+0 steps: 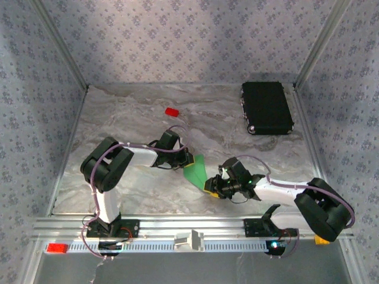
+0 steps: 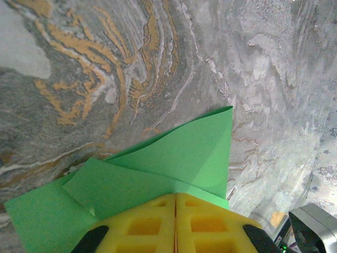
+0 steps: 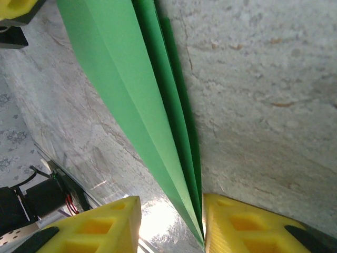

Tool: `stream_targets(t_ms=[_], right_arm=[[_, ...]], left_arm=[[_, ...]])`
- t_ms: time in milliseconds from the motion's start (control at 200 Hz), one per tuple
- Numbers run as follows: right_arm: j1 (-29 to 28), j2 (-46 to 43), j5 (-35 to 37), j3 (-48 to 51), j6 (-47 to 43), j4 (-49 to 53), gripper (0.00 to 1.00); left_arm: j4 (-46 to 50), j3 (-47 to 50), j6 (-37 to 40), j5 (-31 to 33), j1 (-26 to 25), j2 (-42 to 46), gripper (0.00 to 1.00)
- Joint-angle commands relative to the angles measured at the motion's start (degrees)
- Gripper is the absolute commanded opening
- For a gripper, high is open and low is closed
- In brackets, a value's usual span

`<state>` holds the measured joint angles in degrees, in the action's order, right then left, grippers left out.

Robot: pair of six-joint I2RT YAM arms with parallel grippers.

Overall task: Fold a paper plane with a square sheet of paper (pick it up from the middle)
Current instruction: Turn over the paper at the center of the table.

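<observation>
Two arms stand at the near edge of the marbled grey desk [image 1: 136, 118], and one sheet of paper lies between their two grippers. On the near rail, far left, sits one small red tag [image 1: 56, 248]; any writing on it is too small to tell. The left gripper [image 1: 188, 160] reaches in toward the middle of the desk. Seen from the left wrist, the left gripper [image 2: 175, 203] has its two yellow fingers [image 2: 142, 226] pressed together along a single seam, clamped on the near edge of the sheet of paper [image 2: 179, 158]. From there the bright green sheet spreads out with one flap folded over and one corner pointing away. Behind that gripper and well apart from it lies one small red block [image 1: 172, 112]. From above, the sheet of paper [image 1: 194, 170] is a slim green strip running from the left gripper down to the right gripper [image 1: 212, 185], a little left of the desk's centre. One white bracket [image 1: 189, 241] sits on the rail below it. At the right wrist, the sheet of paper [image 3: 121, 89] shows several stacked layers narrowing toward the right gripper [image 3: 171, 211]. Its two yellow fingers [image 3: 100, 226] stand apart. The narrow end of the paper lies in the gap, close against the right-hand finger, with bare desk showing beside the other. One black rectangular case [image 1: 266, 107] lies at the far right corner.
</observation>
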<state>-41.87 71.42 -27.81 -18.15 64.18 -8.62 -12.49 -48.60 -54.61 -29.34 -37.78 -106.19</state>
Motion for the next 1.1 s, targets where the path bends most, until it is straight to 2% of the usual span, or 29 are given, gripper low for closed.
stream_targets(t_ms=[0, 480, 1094], right_arm=[[0.5, -0.1, 0.8, 0.3, 0.4, -1.5, 0.36], [1.6, 0.8, -0.6, 1.2, -2.0, -4.9, 0.27], [1.9, 0.7, -1.2, 1.5, -2.5, -6.1, 0.26]], left_arm=[[2.7, 0.7, -0.1, 1.3, 0.3, -0.9, 0.08], [0.6, 1.1, -1.3, 0.4, 0.3, -0.5, 0.08], [0.7, 1.2, -1.5, 0.7, 0.3, -0.2, 0.08]])
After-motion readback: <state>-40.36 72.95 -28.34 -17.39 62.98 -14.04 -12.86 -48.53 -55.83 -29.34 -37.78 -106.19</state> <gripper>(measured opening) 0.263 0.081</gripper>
